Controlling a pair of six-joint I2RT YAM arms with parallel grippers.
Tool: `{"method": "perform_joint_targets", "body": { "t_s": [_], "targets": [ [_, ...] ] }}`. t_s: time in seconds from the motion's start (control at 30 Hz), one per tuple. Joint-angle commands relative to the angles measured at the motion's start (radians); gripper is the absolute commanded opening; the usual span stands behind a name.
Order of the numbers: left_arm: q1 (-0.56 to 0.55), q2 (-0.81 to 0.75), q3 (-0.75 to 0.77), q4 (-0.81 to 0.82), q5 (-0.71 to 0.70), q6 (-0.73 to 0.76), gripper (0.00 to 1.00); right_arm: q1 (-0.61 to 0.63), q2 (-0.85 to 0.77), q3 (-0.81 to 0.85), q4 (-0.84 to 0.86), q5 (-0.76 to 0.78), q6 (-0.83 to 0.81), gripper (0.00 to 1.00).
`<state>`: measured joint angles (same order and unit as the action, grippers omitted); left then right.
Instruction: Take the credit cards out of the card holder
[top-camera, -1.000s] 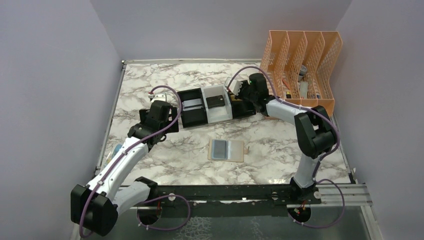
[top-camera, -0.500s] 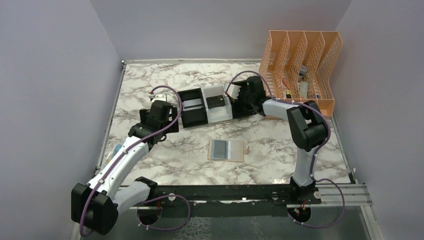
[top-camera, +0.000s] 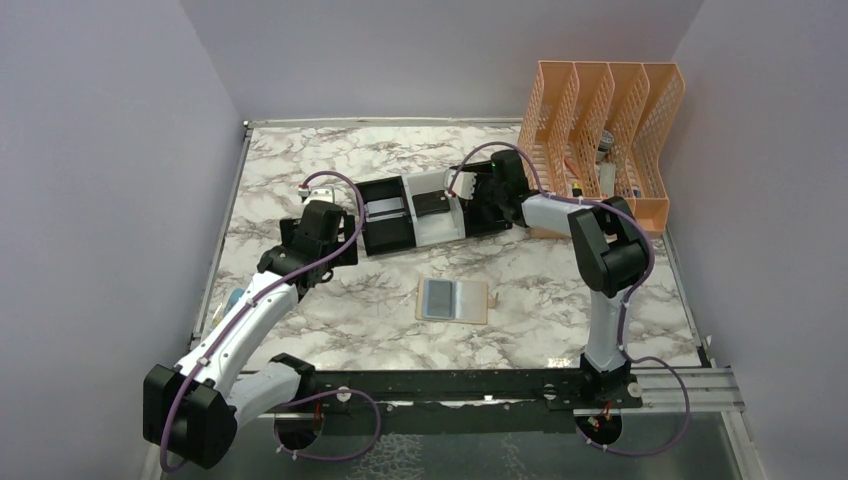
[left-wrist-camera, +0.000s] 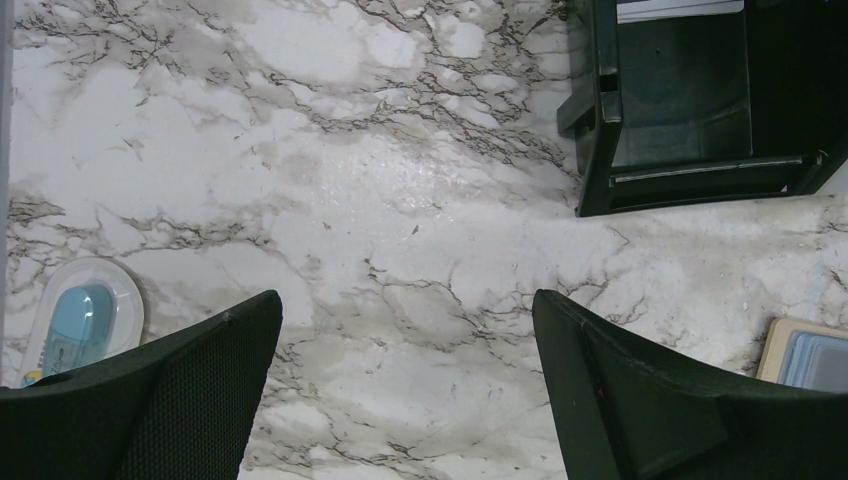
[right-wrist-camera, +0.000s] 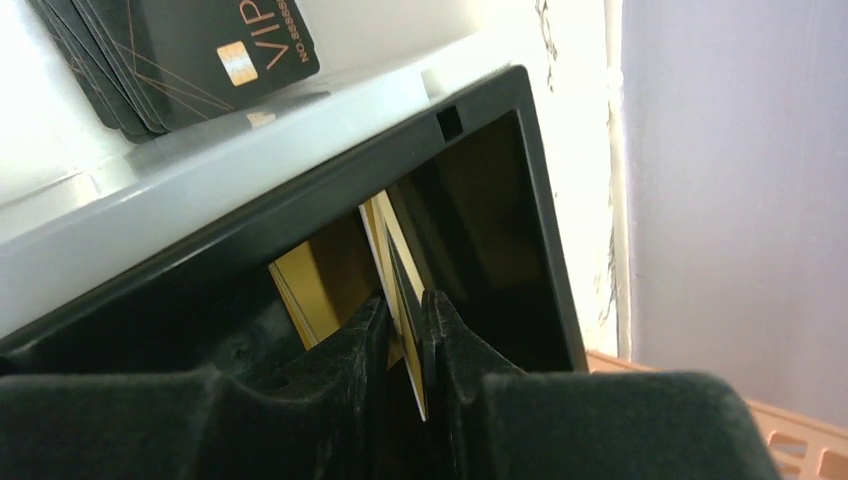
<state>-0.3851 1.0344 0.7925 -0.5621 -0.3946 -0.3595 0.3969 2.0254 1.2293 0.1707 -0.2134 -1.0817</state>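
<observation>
left tool (left-wrist-camera: 405, 312) spread wide, right tool (right-wrist-camera: 406, 302) narrowed

A robot lab cell: plain lilac walls (top-camera: 110, 150) box in a marble-topped table (top-camera: 300, 160).

I count three bins in a row at centre: a left black bin (top-camera: 388, 240), a white bin (top-camera: 442, 228) and a right black bin (right-wrist-camera: 480, 220). One card holder (top-camera: 470, 302) lies below them, showing one blue-grey card (top-camera: 437, 297). One peach organizer (top-camera: 560, 100), upper right, has four slots. The dark cards (right-wrist-camera: 200, 50) overlap too much for me to count. Of the gold cards (right-wrist-camera: 315, 280) I see at least two.
</observation>
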Motion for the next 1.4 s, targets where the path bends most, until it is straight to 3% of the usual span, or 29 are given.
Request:
{"method": "perform_joint_targets", "body": {
  "t_s": [0.0,0.2,0.33,0.93,1.07,1.17,1.27,1.3,1.37],
  "targets": [
    [0.008,0.004,-0.003,0.005,-0.029,0.013,0.99,-0.006,0.02,0.051,-0.067,-0.071,-0.073,0.2],
    [0.009,0.007,-0.001,0.005,-0.022,0.014,0.99,-0.019,-0.001,0.057,-0.127,-0.089,-0.095,0.22],
    [0.008,0.009,-0.001,0.005,-0.017,0.014,0.99,-0.024,-0.013,0.075,-0.189,-0.105,-0.108,0.35],
    [0.008,0.016,-0.001,0.004,-0.001,0.018,0.99,-0.031,-0.052,0.086,-0.165,-0.104,-0.025,0.36],
    [0.008,0.013,0.0,0.005,0.005,0.02,0.99,-0.03,-0.154,0.051,-0.038,-0.135,0.145,0.37],
    [0.008,0.009,0.0,0.004,0.007,0.019,0.99,-0.03,-0.269,-0.032,0.12,-0.115,0.366,0.41],
    [0.009,0.007,-0.001,0.005,0.007,0.02,0.99,-0.03,-0.382,-0.124,0.229,-0.029,0.732,0.5],
    [0.008,0.005,-0.001,0.004,0.007,0.02,0.99,-0.03,-0.412,-0.147,0.228,0.007,0.877,0.57],
    [0.008,0.004,-0.002,0.005,0.008,0.021,0.99,-0.03,-0.462,-0.176,0.17,0.058,1.127,0.59]
  ]
}}
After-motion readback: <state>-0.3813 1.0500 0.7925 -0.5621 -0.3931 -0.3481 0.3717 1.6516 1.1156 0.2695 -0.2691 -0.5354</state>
